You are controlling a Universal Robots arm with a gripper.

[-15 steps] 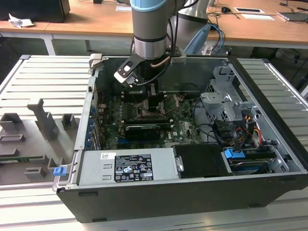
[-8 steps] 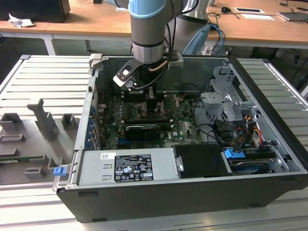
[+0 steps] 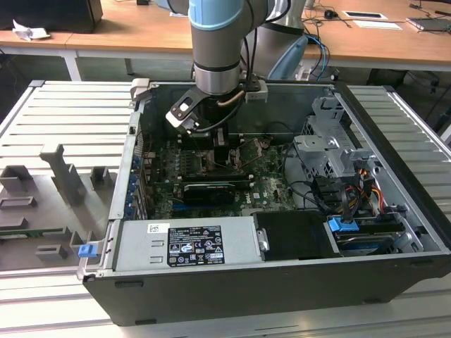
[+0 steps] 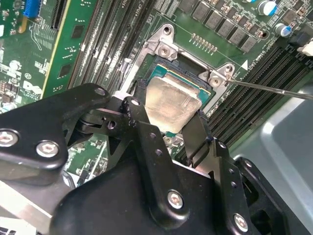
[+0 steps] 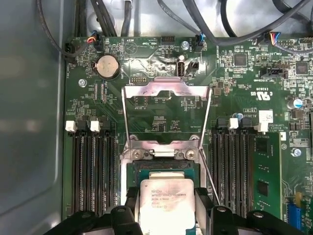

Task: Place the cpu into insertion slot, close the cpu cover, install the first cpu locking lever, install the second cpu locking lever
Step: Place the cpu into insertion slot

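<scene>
The fingers (image 4: 143,128) of the gripper (image 4: 168,122) pinch the cpu (image 4: 172,100) by opposite edges over the insertion slot (image 5: 165,168), its silvery face carrying small print. The cpu cover (image 5: 166,91) stands open beside the slot. In the exterior view, a power supply (image 3: 141,246) bearing a black-and-white label (image 3: 184,244) sits at six o'clock from the gripper.

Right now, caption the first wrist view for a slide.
Gripper holds the cpu over the insertion slot, cpu cover standing open.
</scene>
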